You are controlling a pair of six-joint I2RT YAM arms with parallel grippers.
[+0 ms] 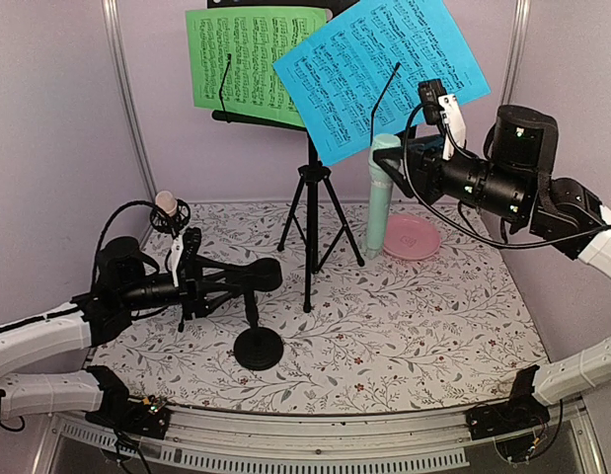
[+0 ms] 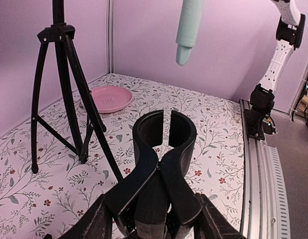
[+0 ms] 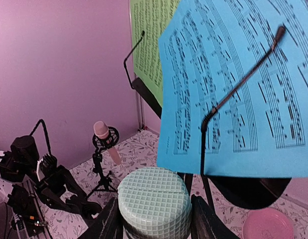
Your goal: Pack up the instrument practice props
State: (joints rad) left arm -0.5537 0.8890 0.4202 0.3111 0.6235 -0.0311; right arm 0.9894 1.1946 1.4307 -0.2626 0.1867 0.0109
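Note:
My right gripper (image 1: 389, 158) (image 3: 154, 221) is shut on the head of the mint-green microphone (image 1: 377, 202) (image 3: 154, 196), which hangs upright in the air; its lower end (image 2: 187, 30) is well above the table. My left gripper (image 1: 226, 279) (image 2: 154, 216) is shut on the handles of the black clip (image 2: 163, 134) of a small mic support with a round base (image 1: 259, 348). The green page (image 1: 248, 64) (image 3: 153, 40) and blue page (image 1: 379, 74) (image 3: 243, 84) rest on the music desk, whose tripod (image 1: 310, 227) (image 2: 64, 89) stands mid-table. The pale-pink microphone (image 1: 166, 204) (image 3: 103, 134) sits in a second support at the left.
A round pink dish (image 1: 412, 237) (image 2: 111, 98) (image 3: 269, 225) lies at the back right, beside the tripod's legs. Purple walls close in the back and sides. The right arm's base (image 2: 263, 112) is bolted to the rail at the near edge.

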